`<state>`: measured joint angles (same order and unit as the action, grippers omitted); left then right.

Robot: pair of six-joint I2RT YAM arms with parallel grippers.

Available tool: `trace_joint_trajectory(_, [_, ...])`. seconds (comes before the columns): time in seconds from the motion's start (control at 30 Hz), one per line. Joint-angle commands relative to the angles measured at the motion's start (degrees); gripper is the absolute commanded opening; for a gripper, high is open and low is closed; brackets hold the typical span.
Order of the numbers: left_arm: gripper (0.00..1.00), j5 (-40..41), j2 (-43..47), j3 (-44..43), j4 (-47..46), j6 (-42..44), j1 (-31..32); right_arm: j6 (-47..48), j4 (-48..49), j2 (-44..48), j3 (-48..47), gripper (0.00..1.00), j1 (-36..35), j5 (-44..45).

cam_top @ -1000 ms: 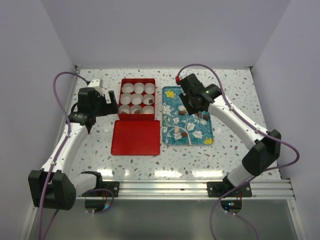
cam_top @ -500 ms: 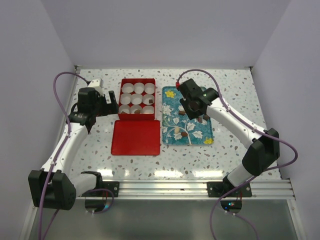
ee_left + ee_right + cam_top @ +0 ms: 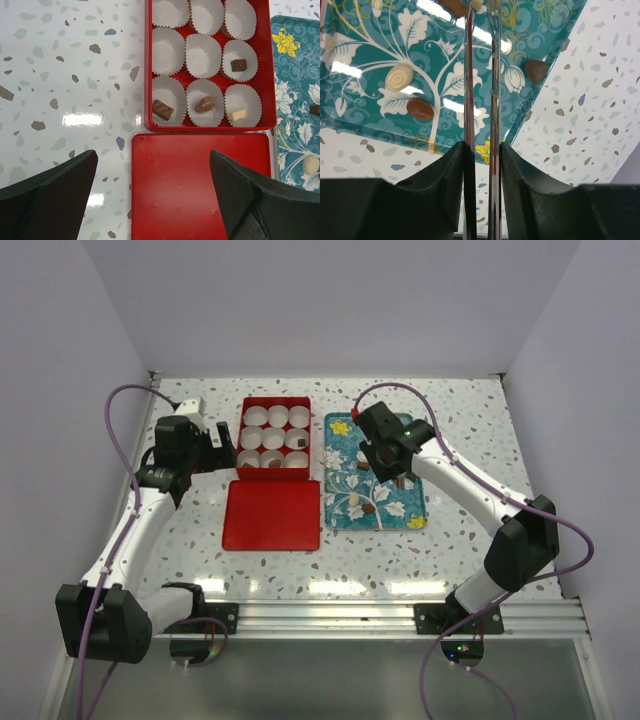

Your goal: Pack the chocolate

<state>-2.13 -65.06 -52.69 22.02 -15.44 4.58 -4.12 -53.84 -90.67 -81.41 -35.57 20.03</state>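
The red box [image 3: 273, 435] holds white paper cups, and several cups have chocolate in them: a brown bar [image 3: 162, 109], a brown oval [image 3: 205, 104], a cream piece [image 3: 236, 115] and a dark square [image 3: 238, 65]. More chocolate lies loose on the teal flowered tray [image 3: 340, 515]: a cream swirl [image 3: 399, 77], a brown oval [image 3: 420, 108] and a dark piece [image 3: 536, 70]. My right gripper [image 3: 482, 145] is shut on thin metal tongs [image 3: 492, 75] that reach over the tray. Their tips leave the view beside a brown piece [image 3: 454, 6]. My left gripper [image 3: 153, 155] hangs open above the table, left of the red box [image 3: 200, 185].
The red lid [image 3: 271, 514] lies flat in front of the box, and the tray sits right of both. One dark piece [image 3: 415, 523] rests about midway along the tray's right side. White walls close off the speckled table [image 3: 180, 540] at the back and sides.
My right gripper with the tongs has shifted a little nearer and lower over the tray. The left arm has not moved.
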Motion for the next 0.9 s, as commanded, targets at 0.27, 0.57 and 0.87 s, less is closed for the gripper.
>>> trace_joint_trajectory(0.27, [1.0, 0.4, 2.0, 0.4, -0.4, 0.4, 0.2, -0.6, 4.7, -1.3, 0.7, 0.34, 0.6, -0.5])
trace_joint_trajectory(0.57, [1.0, 0.7, 2.7, 0.8, -0.2, 0.5, 0.2, 0.3, 4.3, -1.3, -0.9, 0.26, 0.9, 0.1])
trace_joint_trajectory(0.87, [1.0, 0.7, 3.3, 1.1, -0.2, 0.2, 0.2, 1.8, 1.3, -1.3, -11.3, 0.24, 1.0, -0.4])
